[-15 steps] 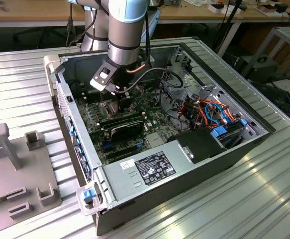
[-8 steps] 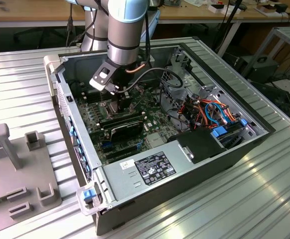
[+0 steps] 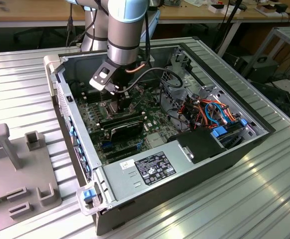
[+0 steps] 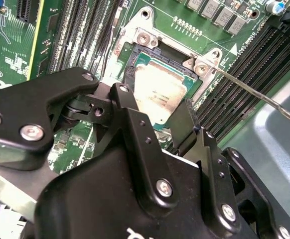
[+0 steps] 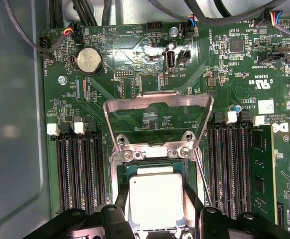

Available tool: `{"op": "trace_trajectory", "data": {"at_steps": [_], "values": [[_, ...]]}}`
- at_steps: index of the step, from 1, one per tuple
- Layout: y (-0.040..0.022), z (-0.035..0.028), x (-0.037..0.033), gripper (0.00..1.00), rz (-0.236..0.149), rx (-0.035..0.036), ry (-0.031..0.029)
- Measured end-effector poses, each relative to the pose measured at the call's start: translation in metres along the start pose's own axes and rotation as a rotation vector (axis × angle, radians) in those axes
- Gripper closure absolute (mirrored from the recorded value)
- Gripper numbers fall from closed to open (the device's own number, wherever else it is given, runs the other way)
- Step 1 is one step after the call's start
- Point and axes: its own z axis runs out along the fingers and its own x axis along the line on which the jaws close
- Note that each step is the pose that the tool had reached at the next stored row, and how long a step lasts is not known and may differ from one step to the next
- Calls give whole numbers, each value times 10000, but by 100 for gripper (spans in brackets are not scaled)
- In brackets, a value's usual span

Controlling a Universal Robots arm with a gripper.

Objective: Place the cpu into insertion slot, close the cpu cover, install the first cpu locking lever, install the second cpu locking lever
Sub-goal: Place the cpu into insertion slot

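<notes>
**Item 1: my claw** (image 3: 119,99). It reaches down into an open computer case (image 3: 234,144) from the arm above. In both wrist views its two black fingers (image 5: 121,215) stand on opposite sides of the chip and press against two of its edges, so I am clamped on it.

**Item 2: the cpu** (image 5: 156,196). This is a flat square with a silver-grey top, gripped between my fingers (image 4: 131,117). It is directly over the insertion slot. I cannot tell whether it is fully seated or sits slightly proud of the slot.

**Item 3: the insertion slot** (image 4: 136,57). This is a dark square socket under the chip, and a strip of it shows just past my fingertips.

**Item 4: the cpu cover** (image 5: 130,102). This thin silver frame is swung open on its hinge and stands beyond my fingertips, clear of the chip.

**Item 5: a thin metal lever** (image 4: 249,92). It is unlatched and slants away from the socket corner, to one side of my claw.

**Item 6: the long black memory slots** (image 5: 77,169). They run in banks on both flanks of my claw.

**Item 7: the green motherboard** (image 5: 135,74). It lies beneath everything listed, and a round coin battery (image 5: 88,60) sits on it well beyond the cover.
</notes>
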Motion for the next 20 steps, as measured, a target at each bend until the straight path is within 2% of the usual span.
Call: {"op": "trace_trajectory", "data": {"at_steps": [15,16,17,20], "values": [[-22,3,2,47,7,-2,4],[-22,3,2,46,7,-3,3],[-22,3,2,40,6,-3,3],[-22,3,2,40,6,-2,2]]}}
